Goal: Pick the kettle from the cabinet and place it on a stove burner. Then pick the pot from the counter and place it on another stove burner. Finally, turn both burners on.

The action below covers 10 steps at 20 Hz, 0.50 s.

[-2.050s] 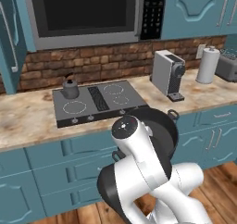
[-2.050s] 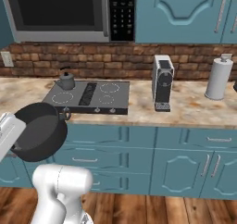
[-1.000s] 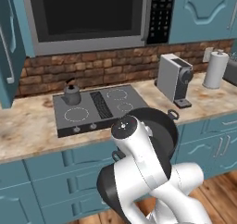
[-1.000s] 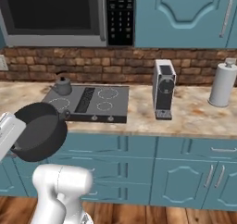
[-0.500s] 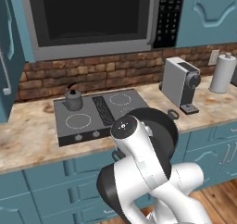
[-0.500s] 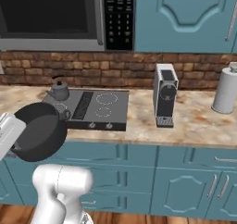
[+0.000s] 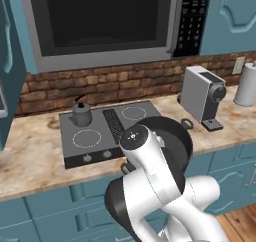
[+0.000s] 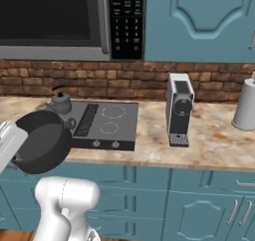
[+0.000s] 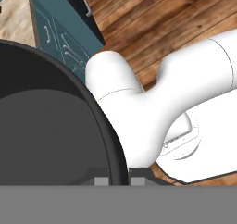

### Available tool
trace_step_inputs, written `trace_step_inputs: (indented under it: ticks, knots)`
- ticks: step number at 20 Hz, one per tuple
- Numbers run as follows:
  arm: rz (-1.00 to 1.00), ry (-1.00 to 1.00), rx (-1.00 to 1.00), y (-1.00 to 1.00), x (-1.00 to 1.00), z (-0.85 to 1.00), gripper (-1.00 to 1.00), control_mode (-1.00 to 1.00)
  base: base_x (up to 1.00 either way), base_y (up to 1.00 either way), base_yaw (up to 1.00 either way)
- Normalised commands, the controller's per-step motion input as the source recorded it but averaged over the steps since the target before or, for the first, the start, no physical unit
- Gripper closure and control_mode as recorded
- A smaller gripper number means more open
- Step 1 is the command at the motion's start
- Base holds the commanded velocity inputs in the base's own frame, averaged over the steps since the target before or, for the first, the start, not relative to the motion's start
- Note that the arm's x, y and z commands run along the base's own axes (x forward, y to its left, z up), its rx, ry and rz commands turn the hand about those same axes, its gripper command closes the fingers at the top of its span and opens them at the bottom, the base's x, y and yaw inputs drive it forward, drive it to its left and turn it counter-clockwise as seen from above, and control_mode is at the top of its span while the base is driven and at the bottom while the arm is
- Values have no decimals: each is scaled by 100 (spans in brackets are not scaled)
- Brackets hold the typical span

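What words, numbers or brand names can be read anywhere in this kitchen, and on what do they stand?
Microwave control panel: rows of small white button markings, too small and blurred to read.
Coffee machine: no label visible.
Cooktop, kettle, pot: no text.
Nothing can be read.

Kettle (image 7: 80, 114) on rear-left burner (image 7: 81, 117) — pot (image 7: 172, 138) (dark) behind arm.
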Motion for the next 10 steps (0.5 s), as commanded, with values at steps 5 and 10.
trace_step_inputs:
  ticks: [5,10]
  knots:
    - [0,0,0,0,0,0,100,100,47,-21,3]
    - [0,0,0,0,0,0,100,100,44,-20,3]
